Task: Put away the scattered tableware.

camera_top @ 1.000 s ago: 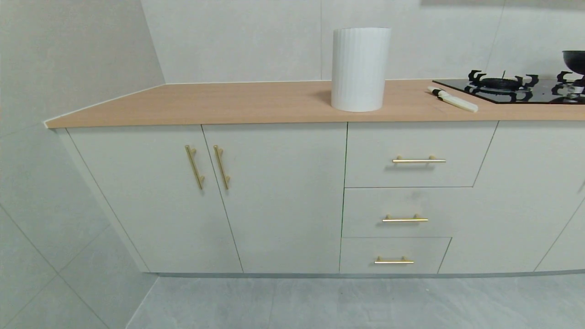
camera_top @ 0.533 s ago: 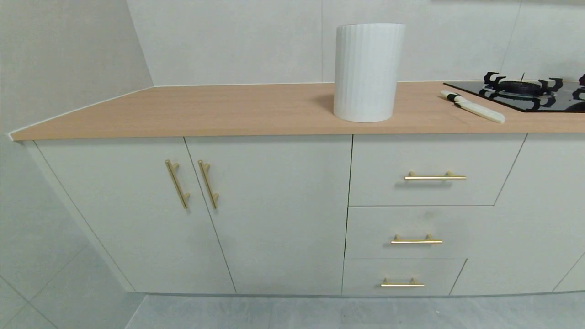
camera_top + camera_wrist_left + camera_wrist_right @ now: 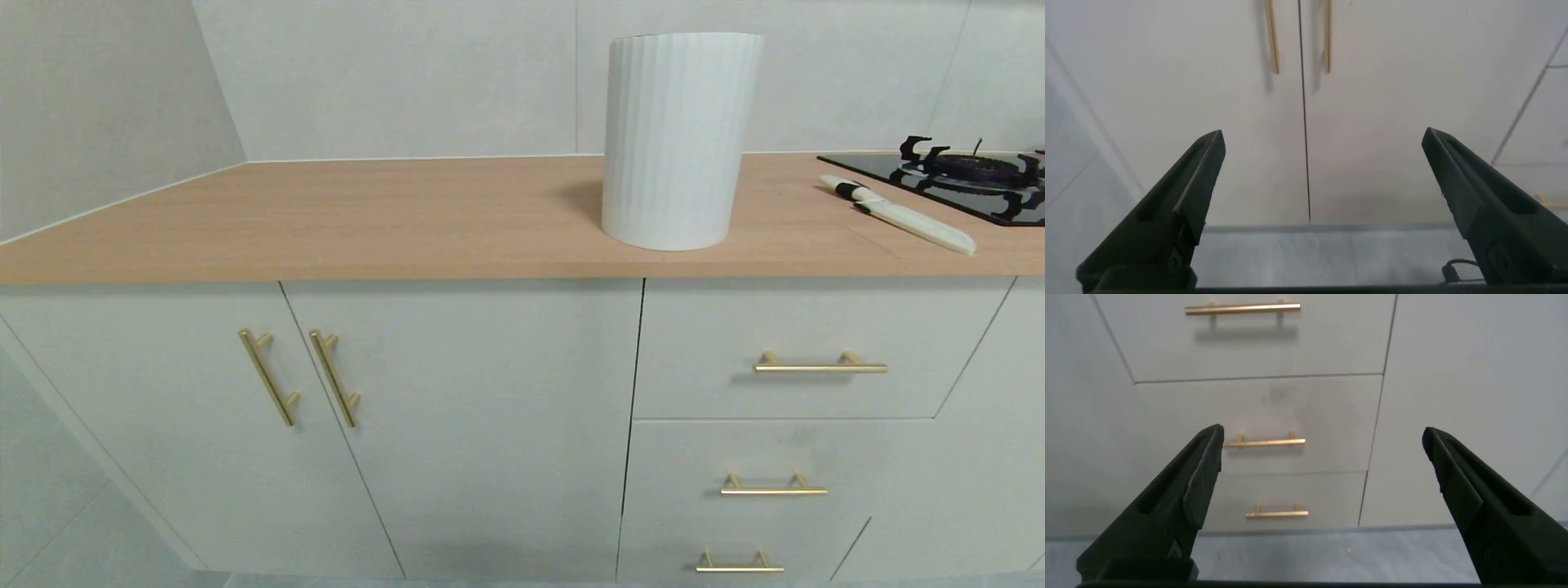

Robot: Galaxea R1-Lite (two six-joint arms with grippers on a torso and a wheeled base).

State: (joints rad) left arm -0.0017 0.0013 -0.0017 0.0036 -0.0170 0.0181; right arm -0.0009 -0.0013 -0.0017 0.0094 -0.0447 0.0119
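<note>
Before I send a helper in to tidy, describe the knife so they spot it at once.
Start at the wooden countertop. Right of the tall white ribbed container, beside the black stove, lies the knife. It alone is slim and flat, cream with a black band.

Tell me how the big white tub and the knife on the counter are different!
The white tub stands upright; the knife lies flat. The white tub is tall and wide; the knife is thin and low. The white tub has ridges all around its side; the knife has a black band near one end. Both are pale and rest on the wooden counter.
</note>
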